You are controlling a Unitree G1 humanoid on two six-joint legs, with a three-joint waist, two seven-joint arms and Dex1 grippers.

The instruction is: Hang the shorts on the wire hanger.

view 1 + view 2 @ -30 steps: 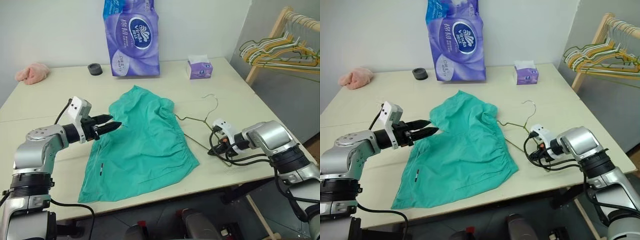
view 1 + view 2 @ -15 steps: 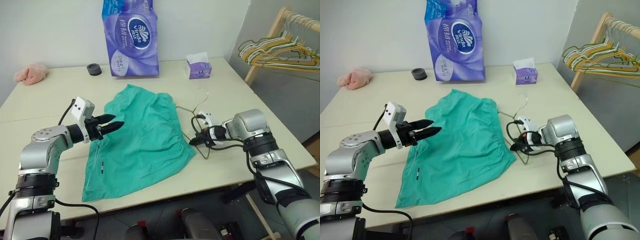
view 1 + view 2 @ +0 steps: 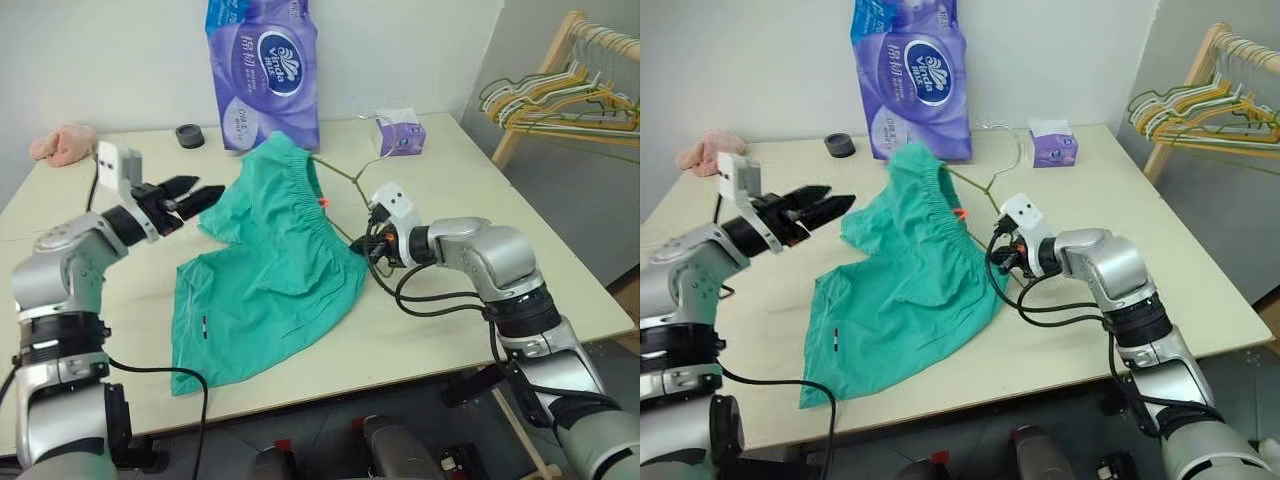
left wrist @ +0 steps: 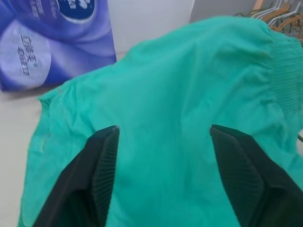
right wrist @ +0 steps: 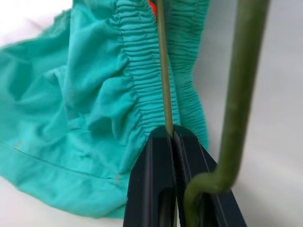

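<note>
The teal shorts (image 3: pixel 280 270) lie on the table (image 3: pixel 450 190), their gathered waistband (image 3: pixel 300 165) lifted off it by the wire hanger (image 3: pixel 340 172). One arm of the olive wire runs into the waistband, and the hook points toward the tissue box. My right gripper (image 3: pixel 360 245) is shut on the hanger's thin wire (image 5: pixel 163 85) next to the waistband. At the shorts' left edge my left gripper (image 3: pixel 198 190) hovers above the table, open, with nothing between its fingers (image 4: pixel 104 161). The shorts (image 4: pixel 180 94) hang just beyond them.
A purple toilet-paper pack (image 3: pixel 262 70) and a black roll (image 3: pixel 189 137) stand at the back. A purple tissue box (image 3: pixel 400 135) sits behind the hanger's hook. A pink cloth (image 3: pixel 62 142) lies far left. A wooden rack with bunched hangers (image 3: pixel 560 95) stands right of the table.
My right gripper has swung left and up with the hanger, raising the waistband off the table. My left gripper has risen away from the shorts' edge and spread its fingers wider.
</note>
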